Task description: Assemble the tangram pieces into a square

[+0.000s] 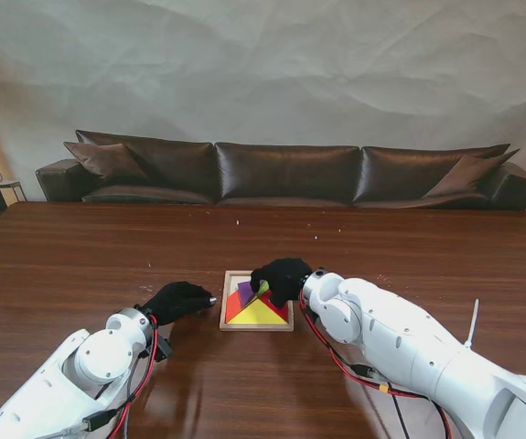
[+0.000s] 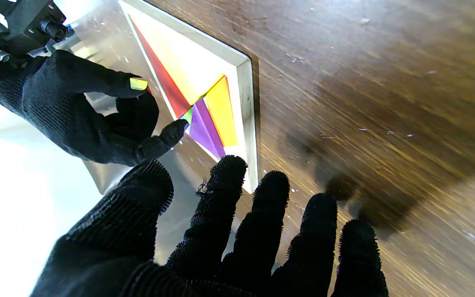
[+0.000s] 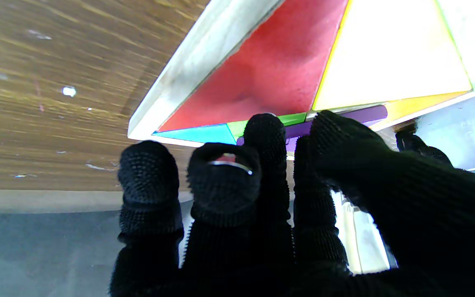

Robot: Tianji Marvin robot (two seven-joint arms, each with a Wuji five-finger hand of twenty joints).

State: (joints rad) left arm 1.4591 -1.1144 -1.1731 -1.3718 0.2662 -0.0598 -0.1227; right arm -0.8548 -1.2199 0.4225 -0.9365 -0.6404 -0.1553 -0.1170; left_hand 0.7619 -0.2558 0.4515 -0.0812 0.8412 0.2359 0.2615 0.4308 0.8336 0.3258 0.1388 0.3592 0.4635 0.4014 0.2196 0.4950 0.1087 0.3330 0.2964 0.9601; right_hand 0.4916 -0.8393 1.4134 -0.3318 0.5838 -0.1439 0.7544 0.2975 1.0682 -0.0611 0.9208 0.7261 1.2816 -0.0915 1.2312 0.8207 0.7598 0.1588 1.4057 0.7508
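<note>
— Progress first: how much of the square is built?

— Most of it, I'd judge. The wooden tray (image 1: 224, 313) sits on the counter (image 1: 80, 256) between the two arms, and the big yellow triangle (image 1: 259, 315) and red triangle (image 3: 270, 70) already lie flat inside it. An orange piece (image 2: 221, 111) lies at the left side, and a purple piece (image 2: 204, 132), a cyan piece (image 3: 198, 134) and a sliver of green piece (image 3: 291, 119) lie toward the far side, where the left corner is still bare.

— So what's left?

— Seating the last pieces. The right hand (image 1: 281, 277) is over the tray's far edge, fingers curled down onto the purple and green pieces; whether it pinches one or only presses, I cannot tell, since the fingers hide the contact. The purple piece looks slightly raised in the right wrist view, so it may not be fully home.

— And the other arm?

— The left hand (image 1: 178, 300) rests just beside the tray's left rim, fingers spread and grasping nothing.

— Any labels or writing?

— None that can be read on tray, pieces or arms.
</note>
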